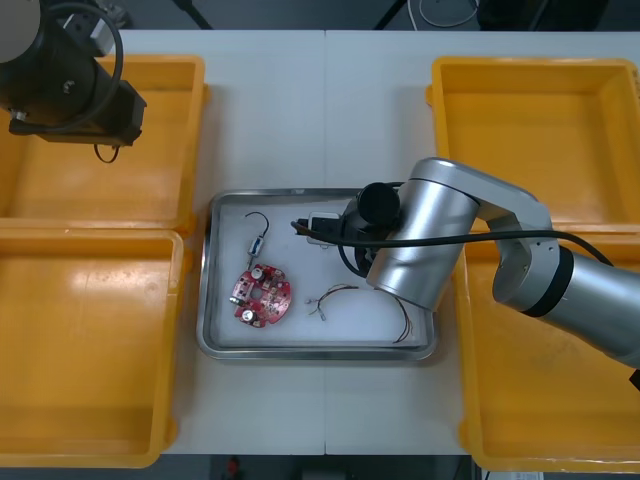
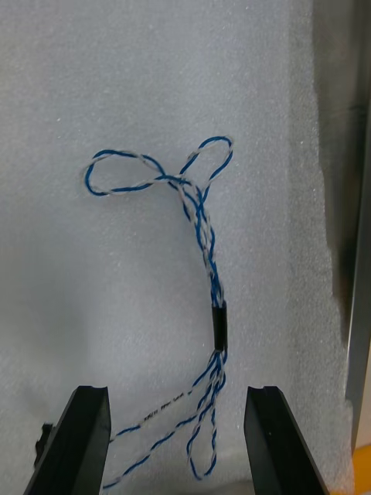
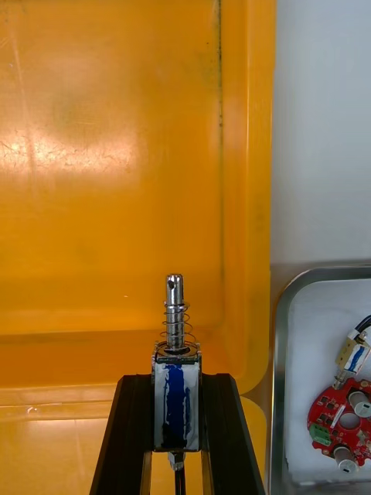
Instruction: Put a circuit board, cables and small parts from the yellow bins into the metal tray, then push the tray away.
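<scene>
The metal tray [image 1: 300, 352], white inside, sits mid-worktop between the yellow bins [image 1: 560, 130]. In it, a round red board [image 1: 263, 295] lies flat at the near left. Just beyond the board is a hooked black cable [image 1: 258, 225]. A thin cable [image 1: 340, 296] sprawls to the board's right. A twisted blue and white cable [image 2: 202, 232] lies looped on the lining near the tray's wall. A small metal part [image 3: 177, 340] with a spring and pin lies level, clamped in the jaws of the left gripper [image 3: 177, 379] over a bin.
</scene>
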Controlling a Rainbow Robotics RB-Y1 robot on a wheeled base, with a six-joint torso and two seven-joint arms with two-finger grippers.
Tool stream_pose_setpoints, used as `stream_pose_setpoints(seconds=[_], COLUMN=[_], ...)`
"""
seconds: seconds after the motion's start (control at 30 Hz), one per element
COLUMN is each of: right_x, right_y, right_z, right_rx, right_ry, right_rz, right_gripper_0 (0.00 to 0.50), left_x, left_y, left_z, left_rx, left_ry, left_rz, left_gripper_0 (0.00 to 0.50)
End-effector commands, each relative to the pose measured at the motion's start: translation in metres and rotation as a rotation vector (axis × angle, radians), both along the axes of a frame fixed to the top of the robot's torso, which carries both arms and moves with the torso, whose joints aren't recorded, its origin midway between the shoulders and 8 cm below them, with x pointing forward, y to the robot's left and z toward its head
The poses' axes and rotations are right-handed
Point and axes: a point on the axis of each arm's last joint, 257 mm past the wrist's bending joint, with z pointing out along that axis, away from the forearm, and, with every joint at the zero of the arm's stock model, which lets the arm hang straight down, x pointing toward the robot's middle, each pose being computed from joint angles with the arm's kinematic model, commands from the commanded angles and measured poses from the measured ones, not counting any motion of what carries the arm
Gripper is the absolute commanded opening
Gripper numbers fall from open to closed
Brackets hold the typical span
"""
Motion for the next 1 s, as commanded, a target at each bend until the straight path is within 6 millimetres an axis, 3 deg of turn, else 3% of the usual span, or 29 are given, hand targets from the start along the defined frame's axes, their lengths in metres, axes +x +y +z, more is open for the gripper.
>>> stream_pose_setpoints(seconds=[0.03,0.2,0.3,0.5,0.63,1.0], right_x=[-0.018,-0.034,-0.047,-0.049,-0.052,-0.063], right_y=[0.012,0.000,-0.018,-0.001,-0.004,-0.080], right_z=[0.024,0.051,0.073,0.119,0.134,0.144], right_rx=[0.041,0.036,0.045,0.261,0.371,0.664], right_ry=[0.006,0.012,0.028,-0.041,-0.059,0.041], right_rz=[-0.015,-0.082,-0.171,-0.240,-0.304,-0.617], right_gripper_0=[0.500,0.500,0.500,0.500,0.500,0.500], left_x=[-0.003,-0.003,-0.004,-0.007,-0.014,-0.034], left_y=[0.006,0.006,0.002,-0.008,-0.024,-0.099], left_z=[0.013,0.013,0.012,0.008,0.008,-0.024], left_rx=[-0.058,-0.060,-0.069,-0.071,-0.161,-0.127], left_ry=[-0.030,-0.030,-0.026,-0.017,0.005,0.037], left_rz=[0.075,0.078,0.072,0.061,0.095,-0.009], left_gripper_0=[0.004,0.002,0.000,0.001,0.001,0.003])
